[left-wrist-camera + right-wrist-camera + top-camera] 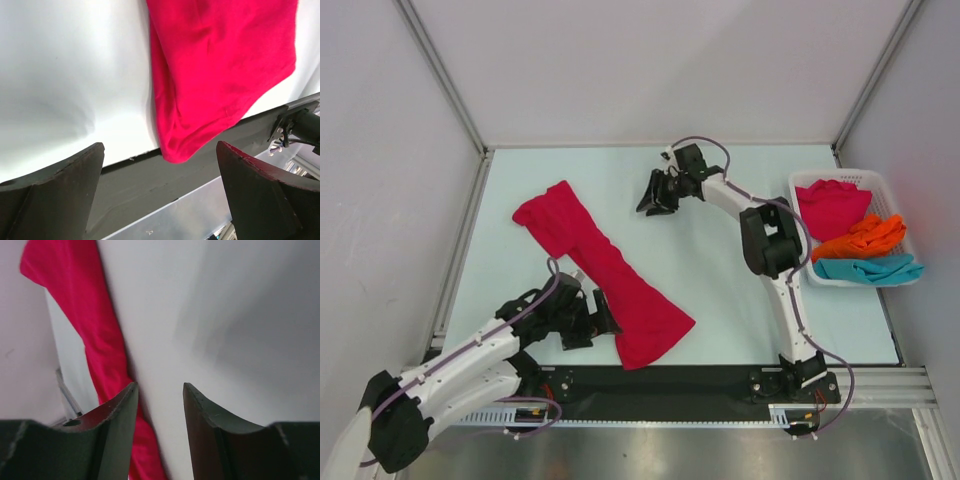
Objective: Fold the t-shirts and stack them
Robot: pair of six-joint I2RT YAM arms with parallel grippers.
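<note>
While the crimson t-shirt (610, 275) lies as a long diagonal strip on the table (740, 300), your left gripper (600, 318) sits just beside its near end, jaws wide apart and holding nothing. Your right gripper (658, 200) is apart over the far side, part-spread and empty, moving quickly towards the cloth. Likely next is a crosswise fold. Crimson (832, 205), orange (865, 237) and teal (870, 268) shirts wait in the white basket (830, 174).

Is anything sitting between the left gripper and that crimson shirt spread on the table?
Nothing visible does. The open left gripper sits right beside the near end of the long crimson red cloth t-shirt lying on the pale green table.
</note>
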